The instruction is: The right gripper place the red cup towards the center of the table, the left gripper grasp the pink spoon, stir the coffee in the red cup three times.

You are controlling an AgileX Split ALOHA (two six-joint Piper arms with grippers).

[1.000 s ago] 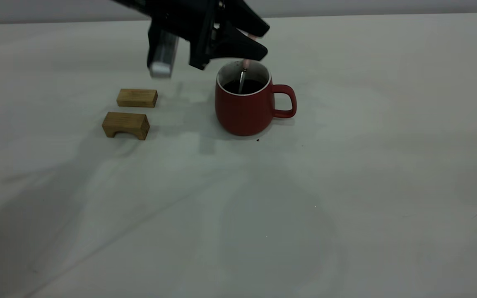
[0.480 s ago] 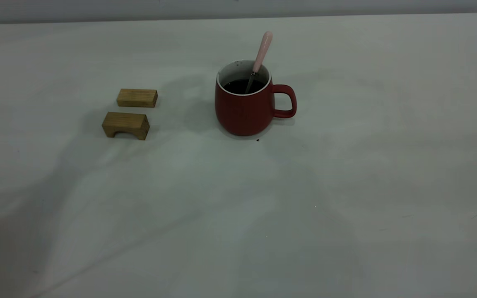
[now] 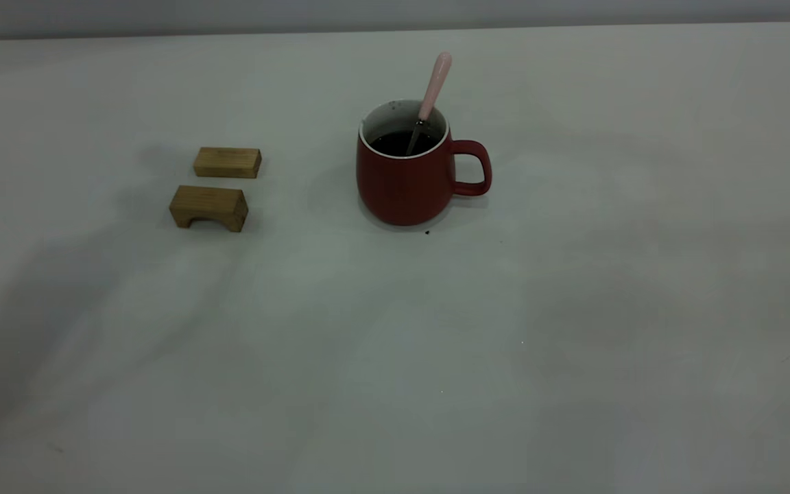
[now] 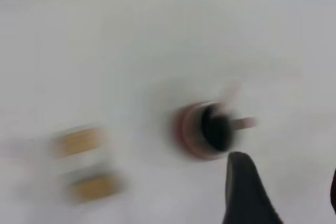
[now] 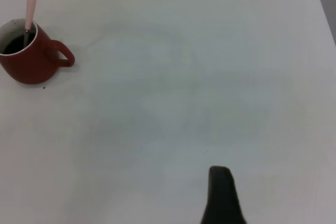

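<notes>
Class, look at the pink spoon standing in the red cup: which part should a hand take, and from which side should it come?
Grip the pink spoon by its rounded pink handle, the only part clear of the red cup; its metal bowl sits in the coffee. The handle leans up past the rim on the side near the cup's loop handle, so probably come down from above, fingers closing across the slim shaft.

On the counter (image 3: 573, 309), only the red cup (image 3: 405, 182) with the pink spoon (image 3: 433, 86) leaning out toward one o'clock, and two wooden blocks (image 3: 217, 185) at its nine o'clock, stand in any path.
</notes>
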